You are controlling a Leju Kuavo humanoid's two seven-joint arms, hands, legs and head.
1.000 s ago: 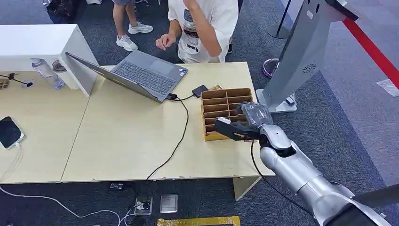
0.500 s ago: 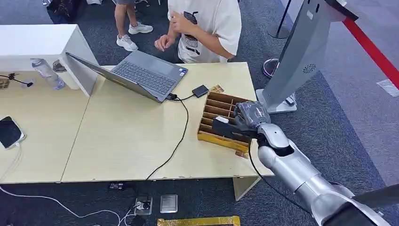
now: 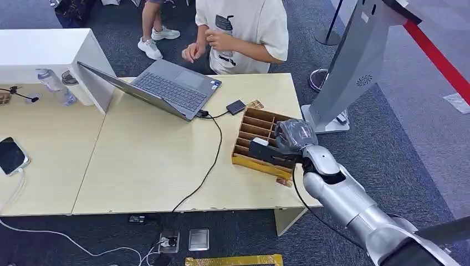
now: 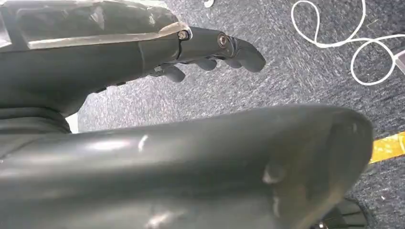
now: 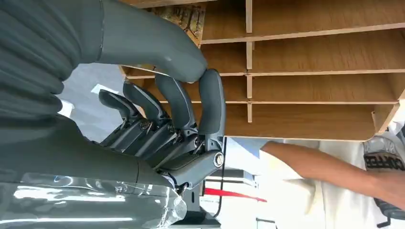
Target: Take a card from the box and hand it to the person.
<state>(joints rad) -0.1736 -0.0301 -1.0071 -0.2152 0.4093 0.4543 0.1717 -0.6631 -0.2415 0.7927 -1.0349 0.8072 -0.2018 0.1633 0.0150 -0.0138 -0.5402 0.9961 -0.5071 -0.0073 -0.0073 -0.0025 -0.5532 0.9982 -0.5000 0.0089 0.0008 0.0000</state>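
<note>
Wooden slotted card box point(image 3: 260, 141) sits skewed at the far right end of my pale wooden counter point(image 3: 149, 160), and my right robot hand point(image 3: 277, 148) is on it, dark fingers reaching over the near rows. From the right wrist camera I see the fingers point(image 5: 210, 102) curled in against the box's dividers with the thick grey thumb point(image 5: 157, 45) pressed toward them; I cannot make out a card between them, so whether I have one I cannot tell. A patterned card point(image 5: 184, 16) shows in a compartment just beside the thumb. My left robot hand point(image 4: 210, 47) hangs over dark carpet, fingers loosely curled and holding nothing. Beyond the far edge of the counter a person in a white printed T-shirt point(image 3: 244, 27) stands with both hands raised in front of the chest. On the counter, an open grey laptop point(image 3: 161, 88) lies left of the box, a small black adapter point(image 3: 235, 106) near the box's far corner, its black cable point(image 3: 208, 166) trailing to the near edge.
</note>
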